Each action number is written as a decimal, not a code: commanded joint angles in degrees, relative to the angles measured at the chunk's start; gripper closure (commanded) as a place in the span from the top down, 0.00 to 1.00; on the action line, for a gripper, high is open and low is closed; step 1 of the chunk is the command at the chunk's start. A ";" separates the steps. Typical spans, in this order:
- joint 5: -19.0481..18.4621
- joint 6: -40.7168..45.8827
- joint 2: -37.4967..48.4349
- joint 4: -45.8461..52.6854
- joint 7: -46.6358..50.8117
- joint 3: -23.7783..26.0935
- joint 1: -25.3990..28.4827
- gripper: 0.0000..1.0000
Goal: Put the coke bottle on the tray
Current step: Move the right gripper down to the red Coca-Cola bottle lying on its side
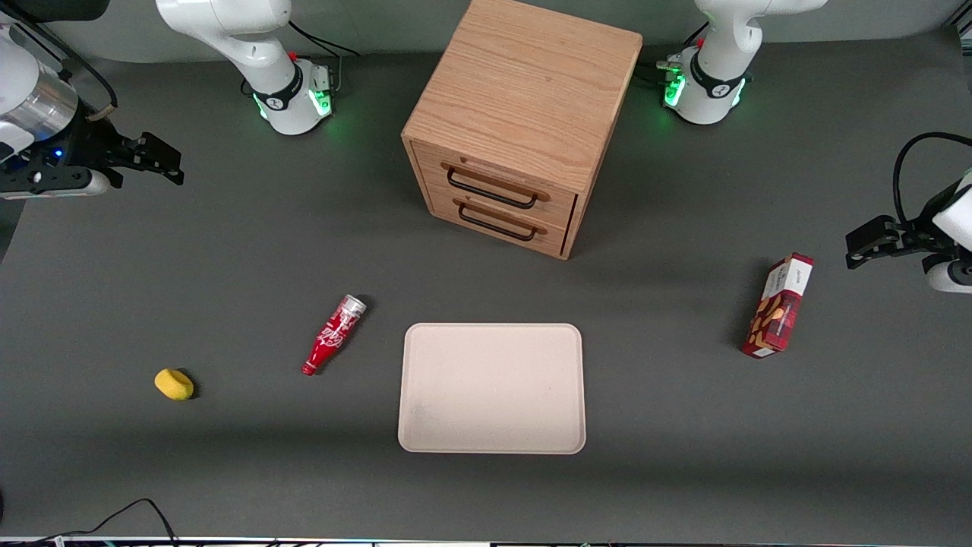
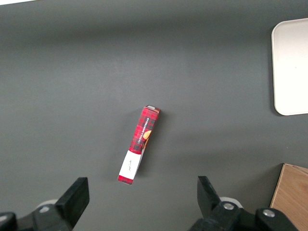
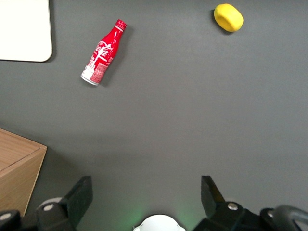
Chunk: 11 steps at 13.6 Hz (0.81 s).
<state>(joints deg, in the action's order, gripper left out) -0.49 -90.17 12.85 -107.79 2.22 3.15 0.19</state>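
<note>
The coke bottle [image 1: 332, 334] [image 3: 103, 53] lies on its side on the grey table, red with white script, its silver base pointing away from the front camera. The beige tray [image 1: 493, 387] [image 3: 24, 29] rests flat beside it, a short gap between them, with nothing on it. My gripper [image 1: 171, 163] [image 3: 147, 190] hangs open and holds nothing, well above the table at the working arm's end. It is farther from the front camera than the bottle and well apart from it.
A yellow rounded object [image 1: 174, 384] [image 3: 228, 17] lies beside the bottle toward the working arm's end. A wooden two-drawer cabinet [image 1: 516, 121] stands farther from the front camera than the tray. A red snack box [image 1: 778, 305] [image 2: 139, 144] sits toward the parked arm's end.
</note>
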 commanded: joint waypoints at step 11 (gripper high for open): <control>1.27 -5.00 -20.90 11.18 20.97 7.65 1.22 1.00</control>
<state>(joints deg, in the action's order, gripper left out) -0.27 -94.59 0.51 -103.90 17.97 9.28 0.85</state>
